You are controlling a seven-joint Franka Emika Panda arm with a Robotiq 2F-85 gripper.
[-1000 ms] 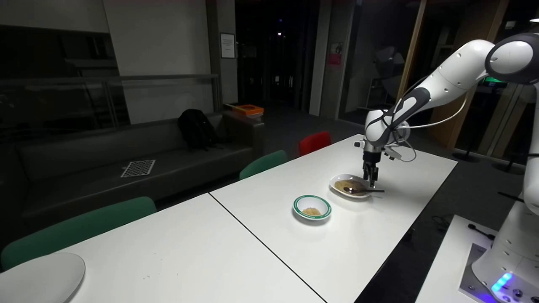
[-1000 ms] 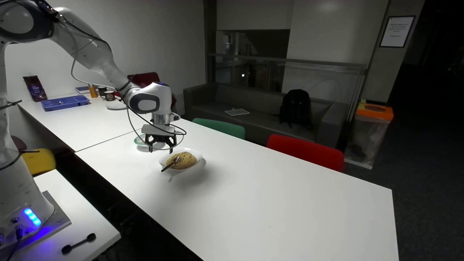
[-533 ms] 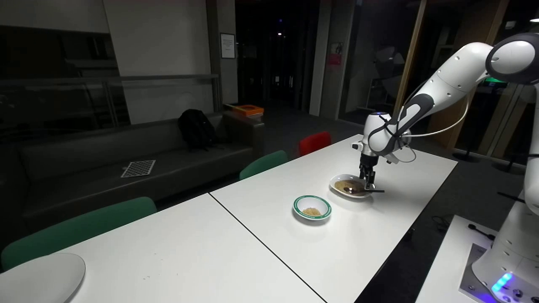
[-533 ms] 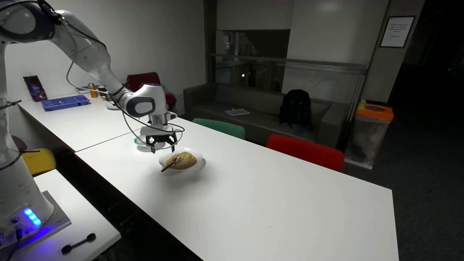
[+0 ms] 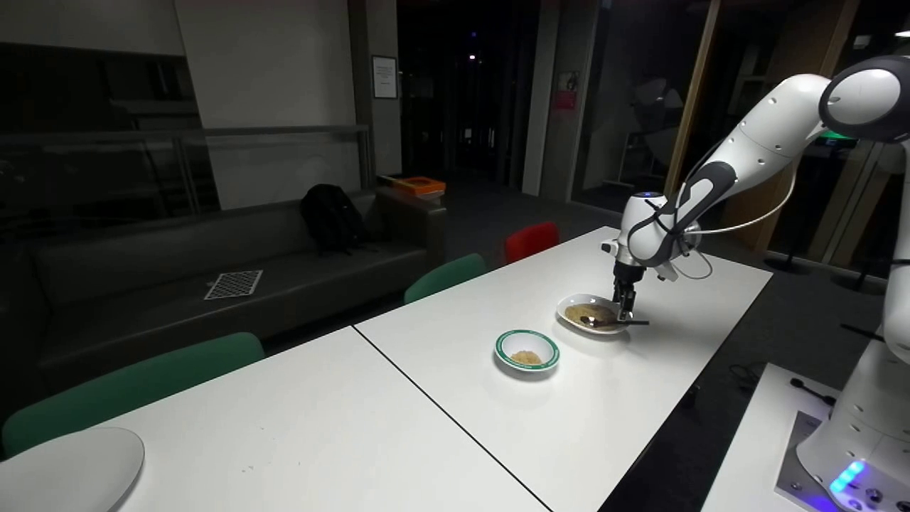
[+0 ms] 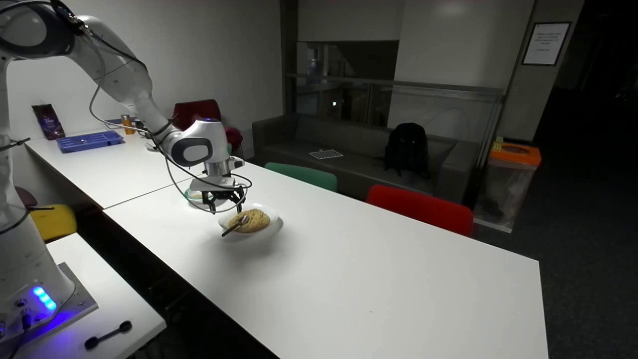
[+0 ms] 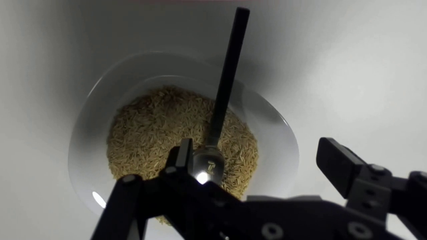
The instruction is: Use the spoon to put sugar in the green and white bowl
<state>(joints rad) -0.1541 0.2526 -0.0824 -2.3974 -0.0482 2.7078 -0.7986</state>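
The spoon (image 7: pixel 230 63) lies across a white oval dish (image 7: pixel 283 146), its dark handle reaching out over the rim. Its metal end rests on the rice, a tan heap (image 7: pixel 150 140) of grains, with a few grains in it. Open and holding nothing, my gripper (image 7: pixel 259 156) hangs just above the dish. In the wrist view its left fingertip overlaps the spoon's metal end, while the right one is past the dish's rim. The green and white bowl (image 5: pixel 522 343) has a small tan heap inside; in an exterior view my gripper (image 6: pixel 227 211) partly covers this bowl (image 6: pixel 189 197).
A flat white plate (image 5: pixel 71 469) lies further along the table (image 5: pixel 320 419). Beyond the table seam are a blue tray (image 6: pixel 89 141), an orange bottle (image 6: pixel 127 124) and a purple packet (image 6: pixel 48 121). Green (image 6: pixel 301 175) and red chairs (image 6: pixel 418 208) line the table's far edge.
My gripper has come down a little closer to the dish and turned slightly, its jaws open throughout. The spoon, the dish and the green and white bowl have not moved.
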